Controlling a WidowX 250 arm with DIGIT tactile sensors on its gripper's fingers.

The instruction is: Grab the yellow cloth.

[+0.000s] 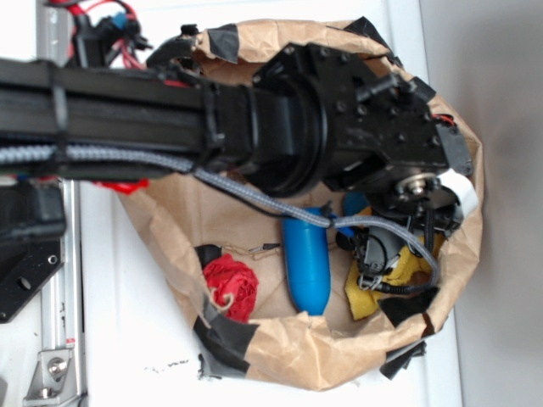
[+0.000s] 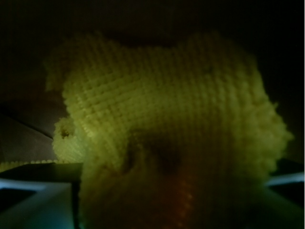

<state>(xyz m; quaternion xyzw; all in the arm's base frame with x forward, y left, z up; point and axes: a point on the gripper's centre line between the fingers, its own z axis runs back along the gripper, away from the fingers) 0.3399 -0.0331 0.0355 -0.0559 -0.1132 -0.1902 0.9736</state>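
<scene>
Exterior view: a black robot arm [image 1: 170,119] runs from the left edge across the upper half of the frame, ending in a bulky black wrist housing over a crumpled brown paper bag [image 1: 339,352] patched with black tape, which lies on a white worktop [image 1: 127,339]. A grey braided cable [image 1: 246,193] trails from the arm down into the bag. Inside the bag, lower centre, lies a glossy blue plastic cylinder [image 1: 307,267]; to its left sits a red knitted bundle [image 1: 231,287] with a tan string. A small patch of a blue rounded object [image 1: 355,203] shows just right of the cylinder's upper end.

The bright yellow waffle-weave cloth [image 1: 373,292] lies at the lower right of the bag's interior, just right of the cylinder. The pincer [image 1: 386,254] is down upon it, its tips hidden by the dark housing, so from this view it cannot be told whether the pincer is parted or closed.

Wrist view: the cloth [image 2: 162,129] fills nearly the whole dim frame, bunched and folded very close to the lens, its fine grid texture plain. The fingers show at the lower left and lower right corners, wide apart on either side of the cloth.

No legible writing or brand marks appear in either view.
</scene>
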